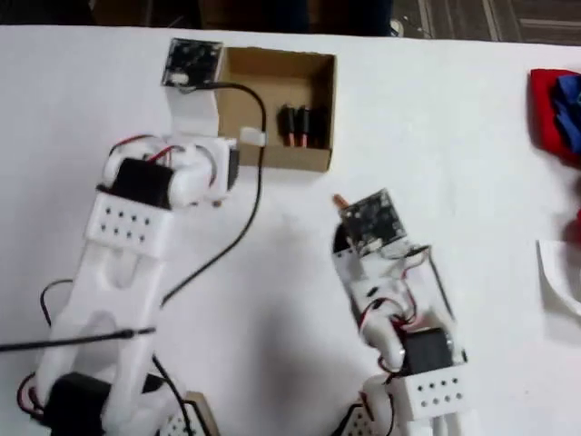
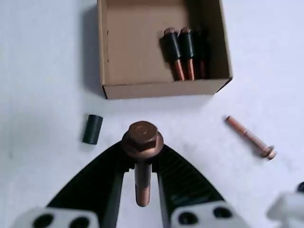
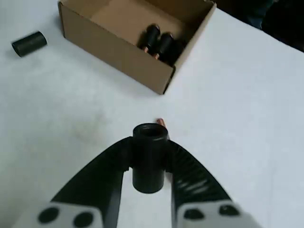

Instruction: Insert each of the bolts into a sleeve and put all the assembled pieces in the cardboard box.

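Observation:
My left gripper [image 2: 142,154] is shut on a copper bolt [image 2: 141,137], head pointing away, just in front of the cardboard box [image 2: 161,89]. Three assembled pieces [image 2: 183,52] lie in the box's right part. A loose black sleeve [image 2: 92,128] and a second bolt [image 2: 249,137] lie on the table before the box. My right gripper [image 3: 148,164] is shut on a black sleeve [image 3: 148,142], its hole facing away. The copper tip of the loose bolt [image 3: 161,122] peeks out just beyond it. In the high view that bolt [image 1: 339,201] pokes out beside the right wrist.
The box [image 1: 281,156] stands at the table's far middle, with the left arm [image 1: 195,109] against its left side and the right arm [image 1: 372,227] below its right corner. A red and blue object [image 1: 556,100] and a white item [image 1: 558,272] lie at the right edge.

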`<state>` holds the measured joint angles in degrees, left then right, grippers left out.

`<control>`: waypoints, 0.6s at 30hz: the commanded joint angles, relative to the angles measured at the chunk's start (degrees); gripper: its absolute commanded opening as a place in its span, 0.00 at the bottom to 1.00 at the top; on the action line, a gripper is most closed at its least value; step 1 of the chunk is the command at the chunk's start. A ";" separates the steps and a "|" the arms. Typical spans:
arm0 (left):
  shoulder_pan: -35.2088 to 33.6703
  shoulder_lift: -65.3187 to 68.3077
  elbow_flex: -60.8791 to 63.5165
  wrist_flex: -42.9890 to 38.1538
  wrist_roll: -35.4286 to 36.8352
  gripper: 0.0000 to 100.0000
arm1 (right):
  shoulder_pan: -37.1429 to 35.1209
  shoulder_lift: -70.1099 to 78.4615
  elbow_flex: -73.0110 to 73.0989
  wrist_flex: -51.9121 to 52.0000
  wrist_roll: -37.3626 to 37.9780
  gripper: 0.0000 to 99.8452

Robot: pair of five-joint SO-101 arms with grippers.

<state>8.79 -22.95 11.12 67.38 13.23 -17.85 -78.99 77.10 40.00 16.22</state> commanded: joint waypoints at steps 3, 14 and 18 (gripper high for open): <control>4.04 -3.43 -0.66 -2.81 1.67 0.03 | -2.24 4.70 4.57 -19.12 -8.70 0.02; 4.66 -3.34 -0.57 -0.88 1.76 0.03 | -2.33 16.75 4.84 -28.97 -10.20 0.02; 4.84 -3.78 2.68 -9.23 0.26 0.03 | -4.18 17.36 4.75 -29.23 -10.20 0.02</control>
<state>12.92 -23.74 12.88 64.31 13.32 -20.04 -61.93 82.29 12.22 6.55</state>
